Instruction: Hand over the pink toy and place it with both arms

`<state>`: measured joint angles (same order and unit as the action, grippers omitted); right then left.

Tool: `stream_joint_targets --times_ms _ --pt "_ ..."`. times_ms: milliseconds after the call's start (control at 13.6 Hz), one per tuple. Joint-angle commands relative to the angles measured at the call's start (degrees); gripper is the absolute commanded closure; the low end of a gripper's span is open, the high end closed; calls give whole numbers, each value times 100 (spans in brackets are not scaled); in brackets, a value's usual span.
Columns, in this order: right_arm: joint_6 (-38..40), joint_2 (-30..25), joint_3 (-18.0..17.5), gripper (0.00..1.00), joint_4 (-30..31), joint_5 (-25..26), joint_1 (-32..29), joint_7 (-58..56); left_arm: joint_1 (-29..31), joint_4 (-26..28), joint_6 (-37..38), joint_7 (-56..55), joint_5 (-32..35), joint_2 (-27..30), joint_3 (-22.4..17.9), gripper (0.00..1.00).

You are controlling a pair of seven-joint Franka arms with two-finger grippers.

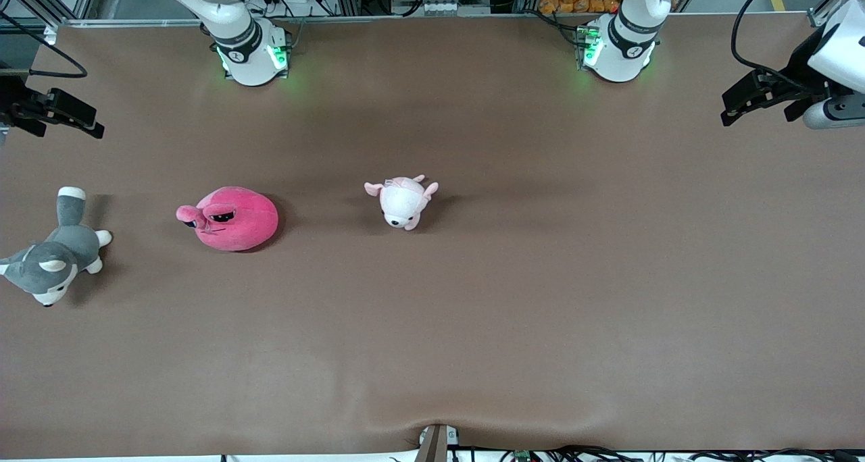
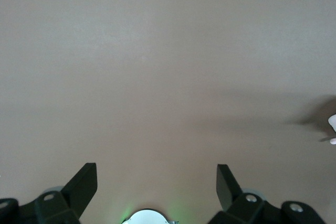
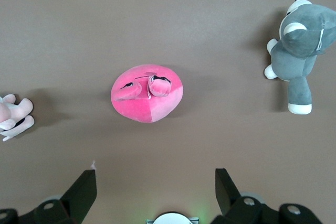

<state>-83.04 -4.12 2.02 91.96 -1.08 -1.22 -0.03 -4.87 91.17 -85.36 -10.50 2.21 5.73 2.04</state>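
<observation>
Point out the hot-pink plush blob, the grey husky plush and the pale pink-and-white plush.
Round hot-pink plush blob [image 1: 233,219]: front view, body.
Grey-and-white husky plush [image 1: 57,252]: front view, back.
Pale pink-and-white plush animal [image 1: 403,200]: front view, head.

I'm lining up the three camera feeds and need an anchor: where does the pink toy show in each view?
Front view: the pink toy lies on the table toward the right arm's end, between the grey husky plush and the pale pink-and-white plush.
Left wrist view: not in it.
Right wrist view: the toy sits mid-picture.
Shared landmark: the husky shows in the front and right wrist views.
</observation>
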Motion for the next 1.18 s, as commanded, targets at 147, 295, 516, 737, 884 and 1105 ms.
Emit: stream_joint_targets --times_ms 147,295,516,737,884,1105 --pt "69 -45 44 0 -134 -59 122 109 30 -153 177 118 25 -72 -10 0" --pt "69 -45 70 0 -178 -59 78 109 30 -153 221 110 43 -80 -10 0" --pt "60 -36 70 0 -178 -50 78 100 30 -170 221 110 78 -98 -10 0" --pt "-45 26 70 0 -178 -41 69 91 30 -170 221 127 78 -89 -10 0" --pt "-168 52 70 0 -178 -15 52 91 39 -170 221 127 60 -89 -2 0" --pt "-265 52 88 0 -178 11 -44 91 30 -170 221 127 -10 -98 -2 0"
